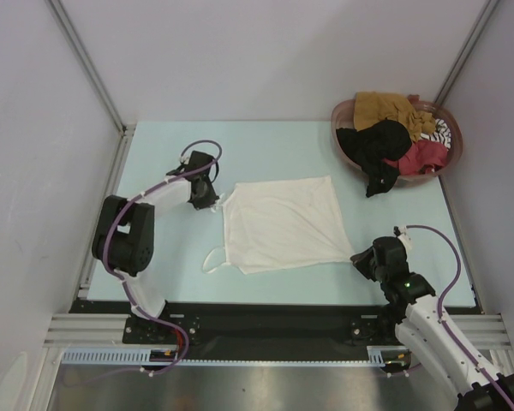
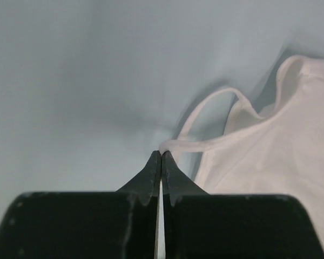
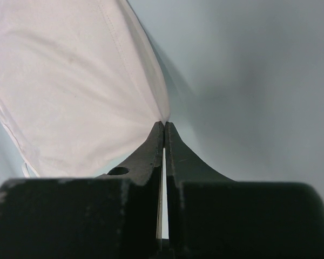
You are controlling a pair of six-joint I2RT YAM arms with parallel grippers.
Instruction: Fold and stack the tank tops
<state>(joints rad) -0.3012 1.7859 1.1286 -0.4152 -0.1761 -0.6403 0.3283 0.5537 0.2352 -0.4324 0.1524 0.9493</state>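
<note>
A white tank top lies spread flat on the pale table. My left gripper is shut on a thin strap at the garment's far left corner; in the left wrist view the strap loop runs from the closed gripper to the white cloth. At the near right corner my right gripper is shut on the cloth. The right wrist view shows the white fabric drawn to a point at the closed gripper. Further tank tops fill the basket: mustard, black, red and striped.
The round reddish-brown basket stands at the far right corner, with the black garment hanging over its front rim. Grey walls and metal frame posts close in the table on three sides. A loose strap curls off the garment's near left corner.
</note>
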